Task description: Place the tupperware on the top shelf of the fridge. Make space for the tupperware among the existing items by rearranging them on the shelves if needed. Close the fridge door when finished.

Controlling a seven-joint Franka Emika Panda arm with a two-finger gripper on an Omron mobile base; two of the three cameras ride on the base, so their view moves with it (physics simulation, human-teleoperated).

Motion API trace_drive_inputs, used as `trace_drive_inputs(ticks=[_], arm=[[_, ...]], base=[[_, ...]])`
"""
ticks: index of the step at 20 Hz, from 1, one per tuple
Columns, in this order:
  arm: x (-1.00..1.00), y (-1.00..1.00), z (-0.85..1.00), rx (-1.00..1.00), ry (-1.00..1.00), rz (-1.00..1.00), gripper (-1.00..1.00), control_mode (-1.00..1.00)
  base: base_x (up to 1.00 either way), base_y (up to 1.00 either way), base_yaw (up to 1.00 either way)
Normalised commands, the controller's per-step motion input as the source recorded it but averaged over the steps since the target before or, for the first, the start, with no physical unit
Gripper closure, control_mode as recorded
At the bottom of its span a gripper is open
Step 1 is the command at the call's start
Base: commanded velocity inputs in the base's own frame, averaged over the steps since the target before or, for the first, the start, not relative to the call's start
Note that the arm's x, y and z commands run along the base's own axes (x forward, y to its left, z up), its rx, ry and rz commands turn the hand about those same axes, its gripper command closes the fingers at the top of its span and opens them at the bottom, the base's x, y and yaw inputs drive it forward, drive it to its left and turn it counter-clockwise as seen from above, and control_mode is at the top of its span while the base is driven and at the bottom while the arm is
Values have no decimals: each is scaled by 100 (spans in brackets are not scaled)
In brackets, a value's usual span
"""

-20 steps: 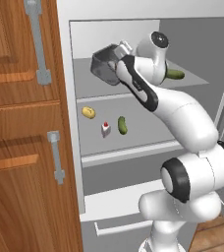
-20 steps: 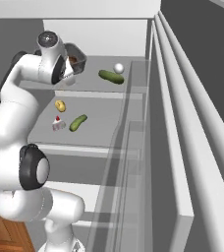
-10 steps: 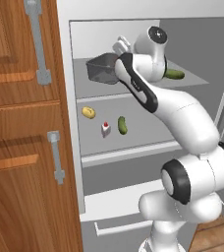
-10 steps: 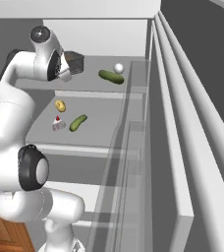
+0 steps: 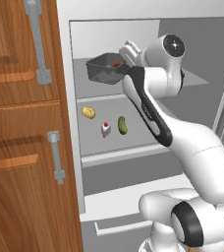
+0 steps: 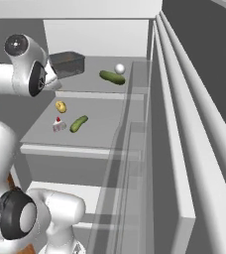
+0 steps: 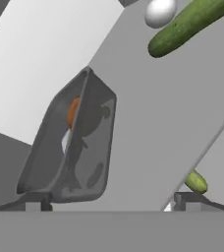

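Kitchen: fridge (image 5: 133, 29), wooden cabinets (image 5: 20, 123)

The top shelf (image 6: 135, 84) is a flat light-grey panel at the top of the fridge's interior. Toward its right side lie a long green cucumber (image 6: 112, 77) and, just beside it toward the back, a white egg-like ball (image 6: 120, 68). The like shelf below it (image 6: 100, 126) carries three small foods near its left half: a yellow lemon-like fruit (image 6: 60, 106), a tiny white red-topped cake slice, and a small green pickle (image 6: 79, 123) next to the cake slice.
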Motion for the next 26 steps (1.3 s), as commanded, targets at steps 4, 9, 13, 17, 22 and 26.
trace_drive_inputs(ticks=[4,9,13,17,22,26], arm=[[-100,-19,22,-9,8,3,-100,-100],[-100,-17,6,-30,17,22,-100,-100],[-91,-13,-35,-44,30,44,-100,-100],[-75,-21,-59,-41,33,48,-100,-100],[-19,-9,-73,-29,25,17,-100,-100],[0,-23,-80,-19,11,0,-100,-100]], base=[[0,0,0],[0,0,0],[0,0,0],[0,0,0],[0,0,0],[0,0,0]])
